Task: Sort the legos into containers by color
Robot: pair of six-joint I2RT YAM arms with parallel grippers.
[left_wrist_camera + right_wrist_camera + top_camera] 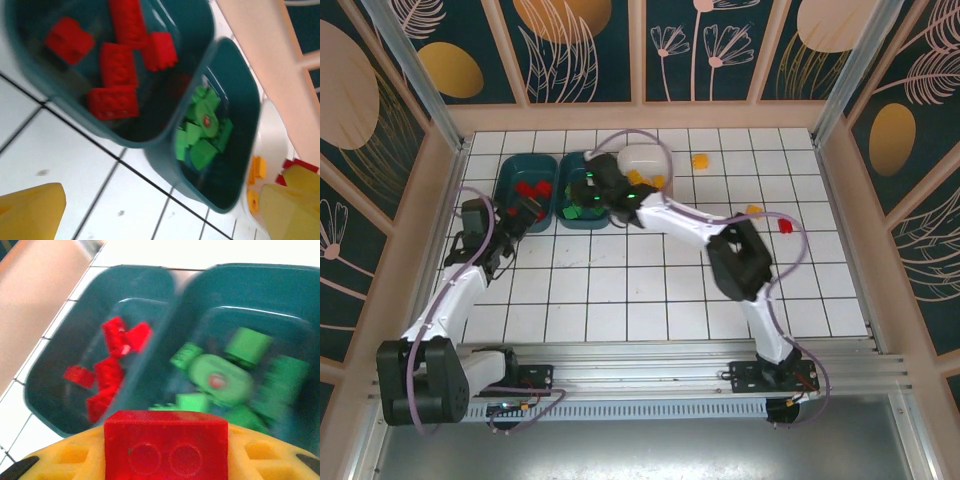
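Spotter: Table (650, 300), white-tiled, carries everything you are working with. Your right arm (690, 225) reaches across it from the near right toward the far left. Your left arm (450, 290) runs up the left side.

Checker: Three trays sit in a row at the far left. The first teal tray (510, 168) holds the red bricks (117, 65). The second teal tray (568, 166) sits right against it and holds the green bricks (200, 145). The white tray (642, 157) comes next, with orange-yellow bricks (647, 180) in it.

Spotter: Your right gripper (592, 188) hangs over the second teal tray. In its wrist view the yellow fingers (265, 457) are clamped on a red brick (165, 440), one on each side. Both teal trays lie below it.

Checker: Your left gripper (518, 213) is at the near edge of the first teal tray. Its fingertips (30, 212) are spread wide, with nothing between them.

Spotter: Three pieces lie loose on the tiles. One loose orange-yellow brick (700, 160) is just right of the white tray. A second orange-yellow brick (753, 210) lies nearer you. A loose red brick (784, 227) lies just right of that one.

Checker: As for markings, the held brick shows two moulded rings on the face toward the camera. A round green piece (217, 380) has a small red spot at its middle. Both wrist views are too blurred for you to read any lettering.
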